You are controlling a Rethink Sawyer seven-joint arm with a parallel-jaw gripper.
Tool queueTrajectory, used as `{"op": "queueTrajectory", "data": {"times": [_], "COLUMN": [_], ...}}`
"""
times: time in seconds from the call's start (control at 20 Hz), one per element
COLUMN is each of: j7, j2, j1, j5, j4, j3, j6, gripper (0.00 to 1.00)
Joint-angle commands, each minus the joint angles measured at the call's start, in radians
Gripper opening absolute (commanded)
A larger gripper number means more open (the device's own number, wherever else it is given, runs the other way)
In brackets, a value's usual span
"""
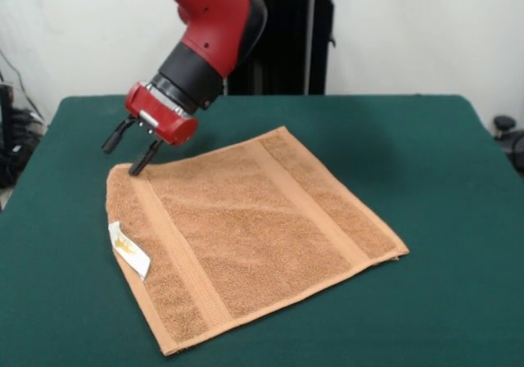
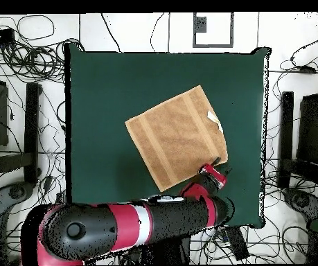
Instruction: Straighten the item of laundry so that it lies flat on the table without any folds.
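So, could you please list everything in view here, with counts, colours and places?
towel: one, orange-tan, spread flat at the table's middle, woven bands near two edges
tag: one, white, on the towel's edge at the picture's left in the front view
table: one, dark green, under the towel and far bigger than it
cables: many, dark, on the floor round the table in the overhead view
arm: one, red and black, coming down toward the towel's corner
gripper: one, red body with black fingers, open, one fingertip at the towel's corner
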Motion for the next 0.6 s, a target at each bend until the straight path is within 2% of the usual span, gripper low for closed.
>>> {"op": "queueTrajectory", "data": {"times": [0.05, 0.3, 0.6], "j7": [0.078, 0.065, 0.048], "j2": [-0.044, -0.089, -0.057], "j1": [0.014, -0.004, -0.021], "j5": [-0.006, -0.070, -0.042], "j4": [0.043, 0.080, 0.054], "j3": [0.163, 0.150, 0.156], "j6": [-0.024, -0.026, -0.062], "gripper": [1.00, 1.00, 1.00]}}
